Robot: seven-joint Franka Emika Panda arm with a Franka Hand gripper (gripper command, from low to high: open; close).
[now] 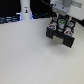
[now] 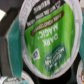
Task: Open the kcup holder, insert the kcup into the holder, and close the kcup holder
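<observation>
White arm (image 1: 64, 5) low over kcup holder (image 1: 61, 34)

The arm enters from the top of the exterior view, toward that view's right, wrist pointing down. The gripper (image 1: 62, 22) hangs vertically, fingers directed downward. Finger separation cannot be determined from either view.

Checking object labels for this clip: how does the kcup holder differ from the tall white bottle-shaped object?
The kcup holder is black; the bottle-shaped object is white. The holder is low and boxy; the bottle-shaped object is tall, narrow, upright. The holder sits under the gripper at the exterior view's right; the bottle-shaped object stands apart, further left. Both are toward the white table's far side.
</observation>
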